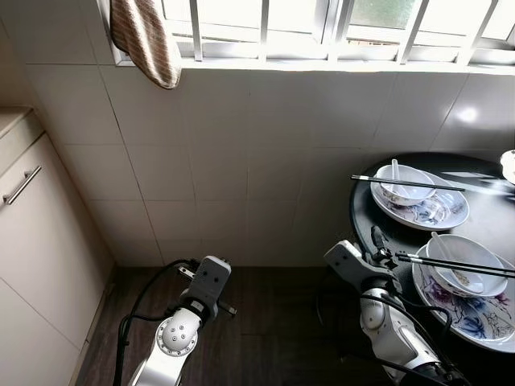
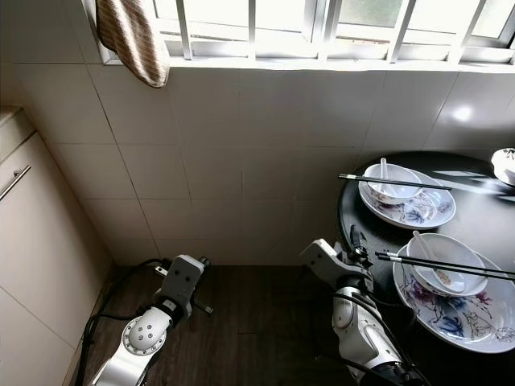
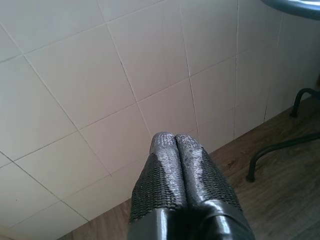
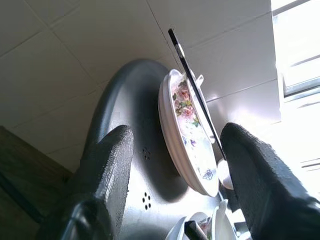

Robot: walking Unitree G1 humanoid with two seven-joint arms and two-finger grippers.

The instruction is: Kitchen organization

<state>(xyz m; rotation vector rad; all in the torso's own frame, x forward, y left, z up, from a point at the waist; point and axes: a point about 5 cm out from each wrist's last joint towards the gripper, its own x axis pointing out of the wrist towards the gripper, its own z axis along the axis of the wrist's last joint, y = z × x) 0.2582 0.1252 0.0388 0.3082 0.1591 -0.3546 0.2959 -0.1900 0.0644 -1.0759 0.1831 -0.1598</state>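
A round black table (image 1: 378, 221) stands at the right, against the tiled wall. It holds two floral plates, one far (image 1: 438, 215) and one near (image 1: 483, 318). Each carries a white bowl (image 1: 409, 191) with a spoon, and black chopsticks (image 1: 459, 264) lie across the bowls. My right gripper (image 4: 177, 132) is open at the table's left edge, level with the near plate (image 4: 192, 135), with the far plate seen between its fingers and beyond them. My left gripper (image 3: 175, 140) is shut on nothing, held low and pointing at the wall tiles.
A beige cabinet (image 1: 32, 241) with a metal handle (image 1: 22, 185) stands at the left. A striped towel (image 1: 146, 40) hangs from the barred window above. Dark wooden floor (image 1: 265, 322) lies between cabinet and table. Another white dish (image 1: 508, 165) sits at the far right edge.
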